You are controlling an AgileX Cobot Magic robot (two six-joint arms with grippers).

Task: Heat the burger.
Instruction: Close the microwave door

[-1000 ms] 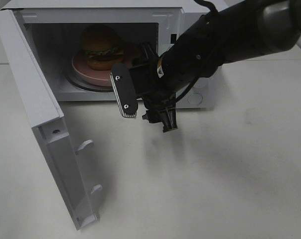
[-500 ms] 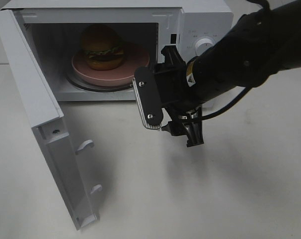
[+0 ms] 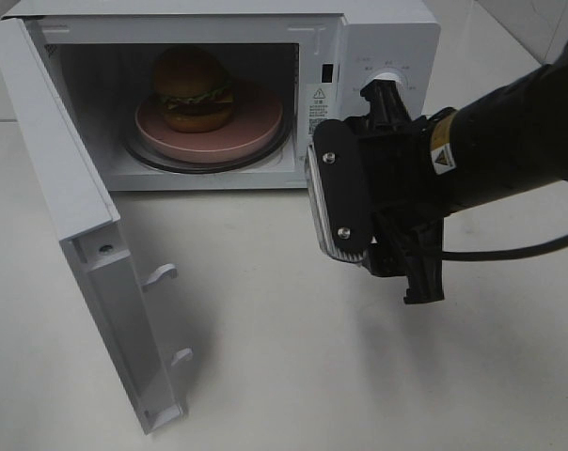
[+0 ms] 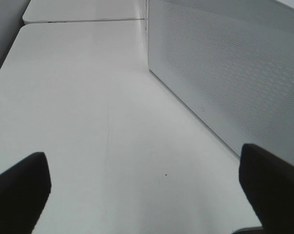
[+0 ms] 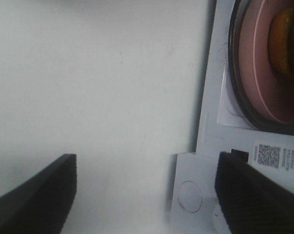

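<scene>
The burger (image 3: 192, 89) sits on a round pink plate (image 3: 256, 122) on the turntable inside the white microwave (image 3: 387, 38), whose door (image 3: 77, 216) stands wide open to the left. My right gripper (image 3: 383, 246) is open and empty, outside the oven, in front of its control panel and above the table. In the right wrist view the right gripper (image 5: 147, 195) shows open, with the plate (image 5: 256, 58) and a slice of the burger (image 5: 285, 41) at the edge. My left gripper (image 4: 142, 190) is open and empty, and does not show in the high view.
The open door juts out over the front left of the white table (image 3: 265, 357). The microwave's perforated side wall (image 4: 225, 63) stands beside the left gripper. The control knob (image 3: 389, 83) is just behind the right gripper.
My right gripper has drawn back from the microwave opening, moving right and toward the front of the table, empty. The burger and plate stay inside.
</scene>
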